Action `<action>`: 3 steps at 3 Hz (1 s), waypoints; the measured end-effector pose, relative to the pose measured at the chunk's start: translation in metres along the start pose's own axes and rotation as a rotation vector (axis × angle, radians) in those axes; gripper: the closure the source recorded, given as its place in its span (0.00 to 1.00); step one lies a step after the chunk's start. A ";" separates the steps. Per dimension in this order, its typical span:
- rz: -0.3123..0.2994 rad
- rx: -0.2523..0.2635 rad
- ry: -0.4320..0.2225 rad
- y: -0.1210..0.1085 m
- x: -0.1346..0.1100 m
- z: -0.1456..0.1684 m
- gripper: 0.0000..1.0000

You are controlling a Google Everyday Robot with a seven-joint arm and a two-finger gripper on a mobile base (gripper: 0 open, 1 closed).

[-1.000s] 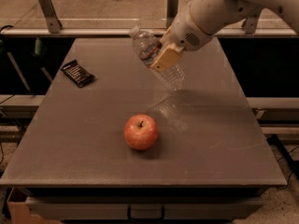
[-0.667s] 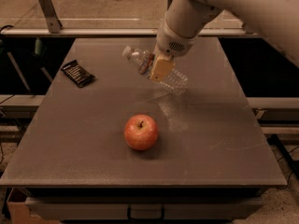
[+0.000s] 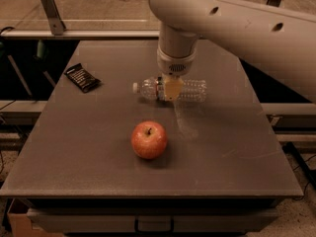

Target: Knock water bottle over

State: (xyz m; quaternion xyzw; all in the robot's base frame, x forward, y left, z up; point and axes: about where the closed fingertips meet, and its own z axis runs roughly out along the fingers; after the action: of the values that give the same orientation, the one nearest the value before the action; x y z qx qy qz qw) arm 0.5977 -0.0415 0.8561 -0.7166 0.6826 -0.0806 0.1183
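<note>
The water bottle (image 3: 190,89) is clear and ribbed with a white cap and a label band. It lies on its side on the grey table (image 3: 98,152), cap pointing left. My gripper (image 3: 171,89) hangs from the big white arm straight down over the bottle's middle, its yellowish fingertip against the label band. The bottle's middle part is hidden behind the gripper.
A red apple (image 3: 149,140) stands on the table in front of the bottle. A dark snack bag (image 3: 82,77) lies at the back left. A metal rail and a bracket (image 3: 51,10) run behind the table. The table's edges drop off on all sides.
The bottle has gone from tilted in the air to lying flat on the table, cap to the left. The arm has moved straight down over it.
</note>
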 end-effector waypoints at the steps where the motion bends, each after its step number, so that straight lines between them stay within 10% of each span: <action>1: -0.025 -0.022 0.032 0.005 0.002 0.005 0.30; 3: -0.046 -0.043 -0.009 0.005 0.002 -0.013 0.00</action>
State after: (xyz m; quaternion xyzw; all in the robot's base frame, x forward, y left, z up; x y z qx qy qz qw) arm 0.5895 -0.0447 0.8666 -0.7348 0.6671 -0.0653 0.1042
